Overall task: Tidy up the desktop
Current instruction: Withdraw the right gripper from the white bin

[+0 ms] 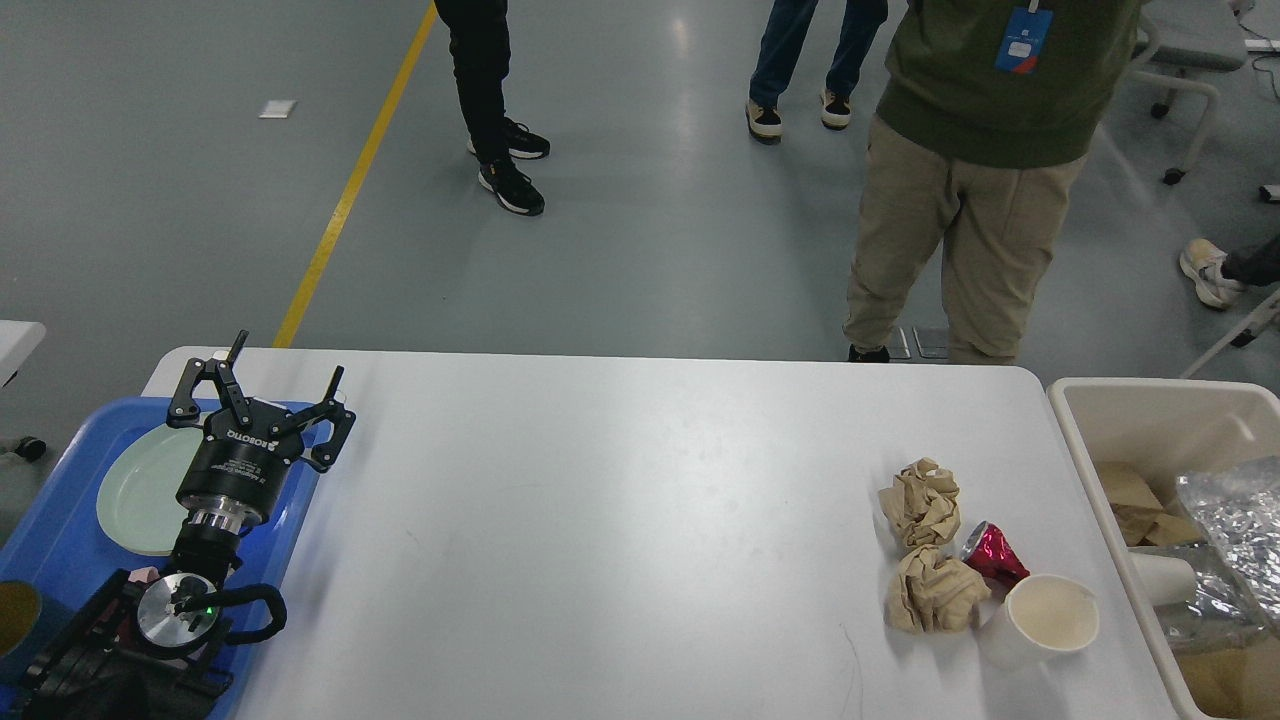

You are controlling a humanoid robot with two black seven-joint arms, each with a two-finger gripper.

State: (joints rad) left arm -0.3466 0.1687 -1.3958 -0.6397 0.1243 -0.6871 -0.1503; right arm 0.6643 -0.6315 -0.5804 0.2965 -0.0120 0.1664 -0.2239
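The desktop (620, 500) is a wide white tabletop with rounded corners. At its right side lie two crumpled brown paper balls (922, 502) (935, 592), a crushed red can (992, 559) and a white paper cup (1040, 620), close together. My left gripper (285, 368) is open and empty, fingers spread, held over the desktop's far left corner above the blue tray's edge. My right gripper is out of view.
A blue tray (60, 540) at the left holds a pale green plate (140, 490). A beige bin (1150, 420) at the right holds foil, brown paper and a cup. People stand on the floor beyond the desktop's far edge.
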